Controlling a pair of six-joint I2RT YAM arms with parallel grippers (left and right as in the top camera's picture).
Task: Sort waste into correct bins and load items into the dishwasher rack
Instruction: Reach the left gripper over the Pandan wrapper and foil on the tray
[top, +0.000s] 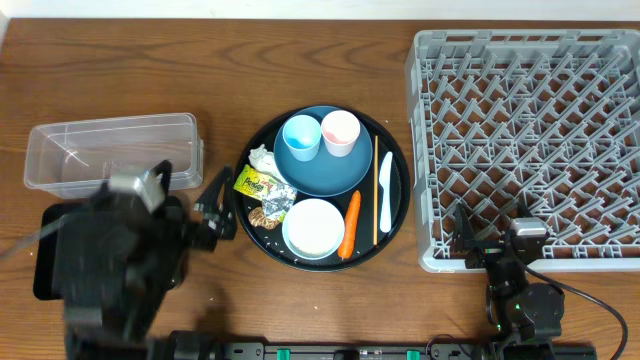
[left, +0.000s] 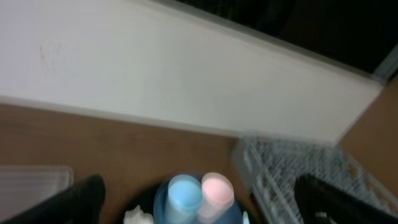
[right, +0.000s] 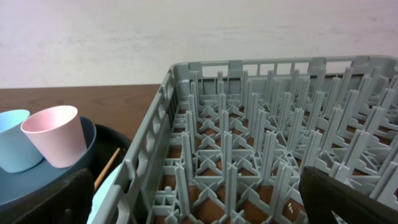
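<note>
The round black tray (top: 395, 232) holds a dark-blue plate (top: 325, 170) with a light-blue cup (top: 300, 137) and a pale-pink cup (top: 340, 132). It also holds a white bowl (top: 314, 227), an orange carrot (top: 350, 225), a pale-blue utensil (top: 386, 192) and a chopstick (top: 375, 190). At its left lie the wrapper (top: 262, 185), tissue (top: 262, 157) and biscuit (top: 260, 215). I see no rice grains. My left gripper (top: 213, 210) is open beside the tray's left rim. My right gripper (top: 475, 240) is open at the grey rack's (top: 530, 140) front edge.
The clear tub (top: 110, 150) stands at the left. The shallow black tray (top: 42, 272) lies mostly hidden under my left arm. The left wrist view is blurred and shows both cups (left: 193, 196). The right wrist view shows rack pegs (right: 249, 143) and the pink cup (right: 55, 134).
</note>
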